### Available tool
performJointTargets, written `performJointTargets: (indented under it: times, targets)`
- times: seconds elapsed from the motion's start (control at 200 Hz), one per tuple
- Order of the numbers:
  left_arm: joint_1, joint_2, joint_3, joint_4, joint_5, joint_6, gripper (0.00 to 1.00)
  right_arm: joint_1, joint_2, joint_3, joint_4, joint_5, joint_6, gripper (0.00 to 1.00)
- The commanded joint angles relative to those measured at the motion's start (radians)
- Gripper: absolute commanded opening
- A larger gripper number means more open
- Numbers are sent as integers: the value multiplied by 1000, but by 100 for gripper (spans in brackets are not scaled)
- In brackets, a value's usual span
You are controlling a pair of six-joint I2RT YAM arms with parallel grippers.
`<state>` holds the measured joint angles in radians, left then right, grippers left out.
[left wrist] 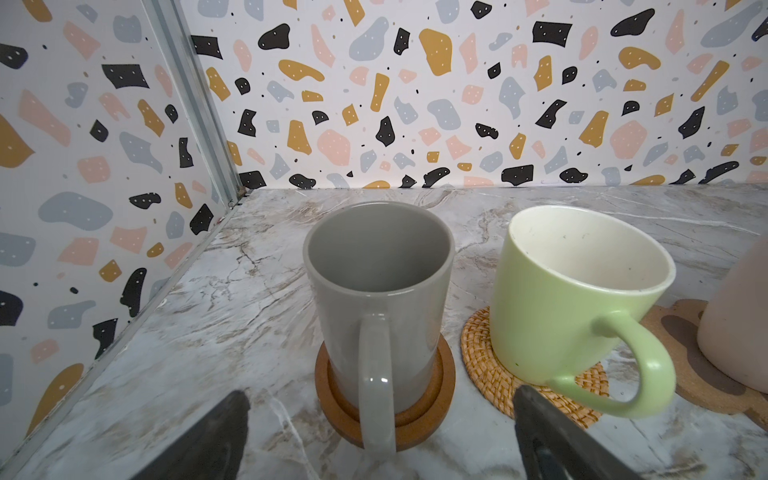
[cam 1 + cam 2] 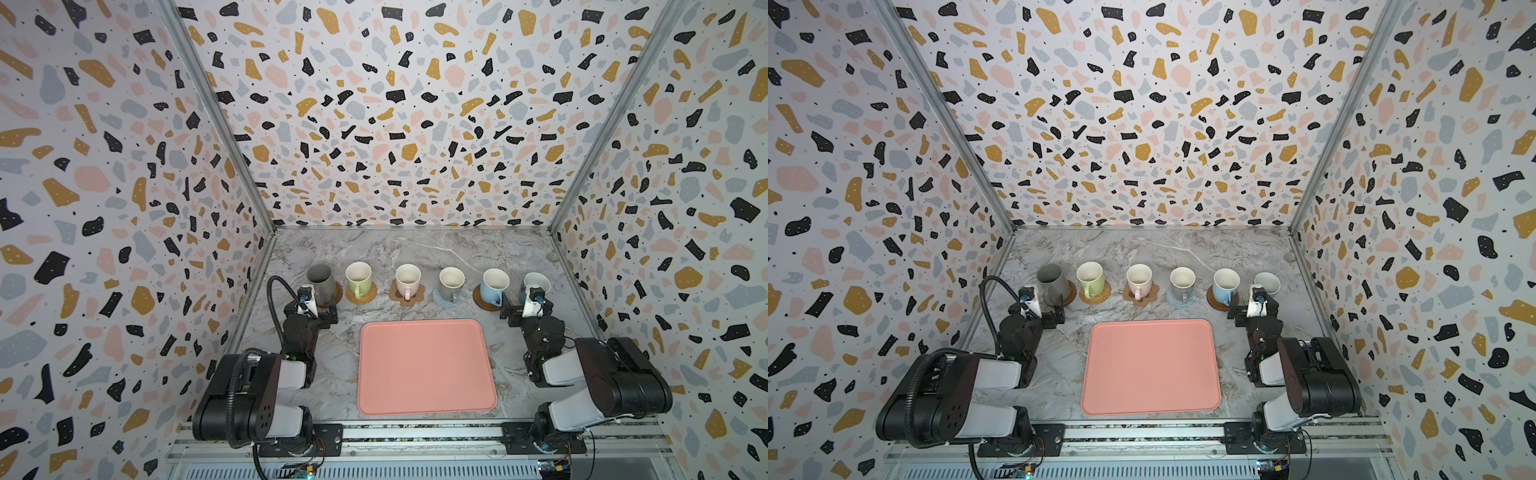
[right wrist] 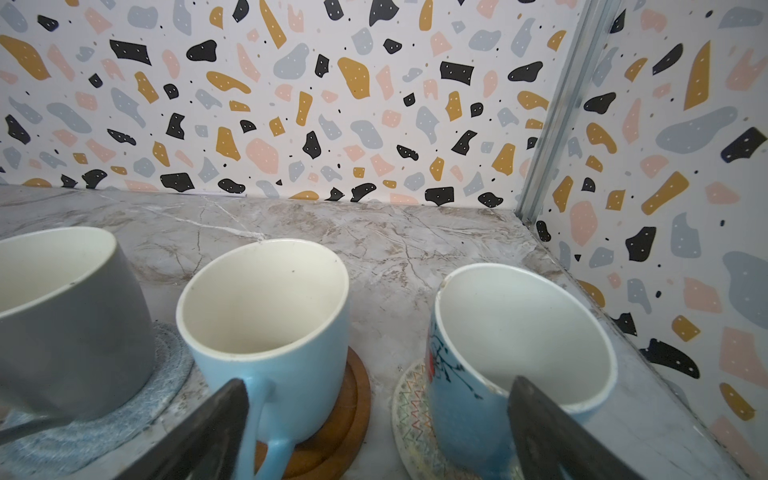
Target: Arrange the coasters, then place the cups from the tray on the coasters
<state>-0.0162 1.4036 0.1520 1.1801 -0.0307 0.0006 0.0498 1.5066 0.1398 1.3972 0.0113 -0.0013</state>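
Six mugs (image 2: 408, 279) are seated one per coaster (image 2: 360, 297), the salmon tray (image 2: 426, 374) bare — so left gripper (image 2: 311, 312) and right gripper (image 2: 527, 309) are held wide, empty.

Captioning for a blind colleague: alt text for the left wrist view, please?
A tall grey mug stands upright on a brown disc coaster, handle toward the camera, ahead of the left gripper, whose jaws are open and empty. Beside it, a light green mug sits on a rattan coaster.

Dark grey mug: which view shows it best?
Left wrist: the dark grey mug stands centred, handle forward, on its brown coaster. Both top views show it small, partly behind the left arm. Right wrist misses it.
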Motion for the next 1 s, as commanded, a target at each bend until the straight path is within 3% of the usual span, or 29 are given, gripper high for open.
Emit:
performJointTargets:
  times: [0.0,0.991]
  targets:
    - [-4,-2,-5,67,11,14,99,2,0,22,-21,8,7,99]
    - [-4,-8,-8,67,9,15,100,22,4,43,-57,52,0,99]
